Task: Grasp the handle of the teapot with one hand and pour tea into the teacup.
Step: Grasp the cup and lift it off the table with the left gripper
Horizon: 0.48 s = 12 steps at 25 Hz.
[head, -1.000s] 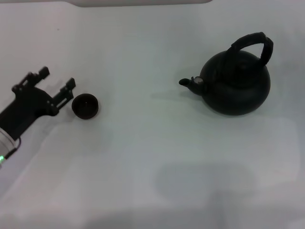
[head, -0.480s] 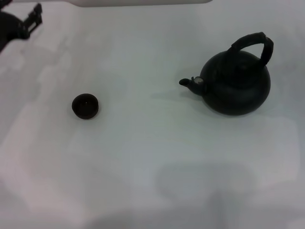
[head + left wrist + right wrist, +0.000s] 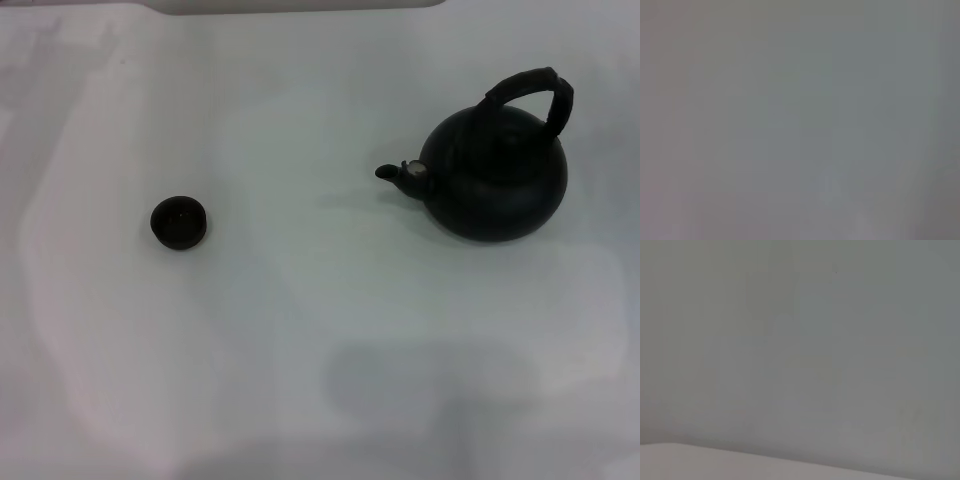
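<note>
Head view shows the teapot (image 3: 495, 180) upright on the right of the white tabletop (image 3: 320, 330), spout toward the teacup (image 3: 179, 222), which sits well apart on the left. Neither pincer shows in any view, so I cannot tell their state. The pot looks heavy and rigid; the handle (image 3: 535, 90), a thick textured arch, offers the surest hold at its crown

The teapot (image 3: 495, 180) is round and matte black. It stands upright toward the tabletop's far right, its short black-tipped spout pointing left. The handle (image 3: 530, 90) arches thick and black over its top. The teacup (image 3: 179, 222), tiny, black and bowl-like, sits upright well apart near the left edge.
</note>
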Available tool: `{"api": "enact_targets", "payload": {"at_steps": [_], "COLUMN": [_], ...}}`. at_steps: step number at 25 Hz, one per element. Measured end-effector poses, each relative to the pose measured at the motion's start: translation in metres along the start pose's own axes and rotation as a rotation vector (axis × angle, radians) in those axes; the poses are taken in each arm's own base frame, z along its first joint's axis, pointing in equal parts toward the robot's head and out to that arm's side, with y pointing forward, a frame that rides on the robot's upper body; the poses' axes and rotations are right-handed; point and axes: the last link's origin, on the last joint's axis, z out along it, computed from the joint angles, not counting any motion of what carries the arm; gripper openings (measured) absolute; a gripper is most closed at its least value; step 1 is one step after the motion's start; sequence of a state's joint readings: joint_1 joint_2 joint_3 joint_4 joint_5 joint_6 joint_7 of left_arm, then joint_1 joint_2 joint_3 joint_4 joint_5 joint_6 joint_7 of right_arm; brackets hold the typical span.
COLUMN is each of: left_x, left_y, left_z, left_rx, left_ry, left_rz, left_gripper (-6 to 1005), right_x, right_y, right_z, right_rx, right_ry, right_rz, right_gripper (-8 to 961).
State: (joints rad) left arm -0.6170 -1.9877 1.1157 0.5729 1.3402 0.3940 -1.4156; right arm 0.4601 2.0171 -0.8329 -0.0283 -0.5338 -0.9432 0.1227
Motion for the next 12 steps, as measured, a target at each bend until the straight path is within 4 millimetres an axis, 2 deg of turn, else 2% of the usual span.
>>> {"api": "enact_targets", "payload": {"at_steps": [3,7,10,12], "left_x": [0.011,0.027,0.035,0.038], "left_y": [0.005,0.018,0.026,0.03], "left_z": [0.003,-0.005,-0.014,-0.025], "left_rx": [-0.082,-0.259,-0.32,-0.345], "left_ry": [-0.053,-0.166,-0.295,-0.394], "left_rz": [-0.104,-0.225,-0.225,-0.162], "left_gripper": [756,757,757,757], "right_x": [-0.001,-0.003,-0.003,-0.004], "right_y": [0.001,0.001,0.002,0.002], "right_z": [0.001,0.002,0.003,0.004], "right_rx": [-0.002,-0.004,-0.005,-0.006], "right_ry": [-0.003,-0.007,-0.008,-0.011], "right_rz": [-0.001,-0.009,-0.012,-0.013], "right_gripper": [429,429,429,429]}}
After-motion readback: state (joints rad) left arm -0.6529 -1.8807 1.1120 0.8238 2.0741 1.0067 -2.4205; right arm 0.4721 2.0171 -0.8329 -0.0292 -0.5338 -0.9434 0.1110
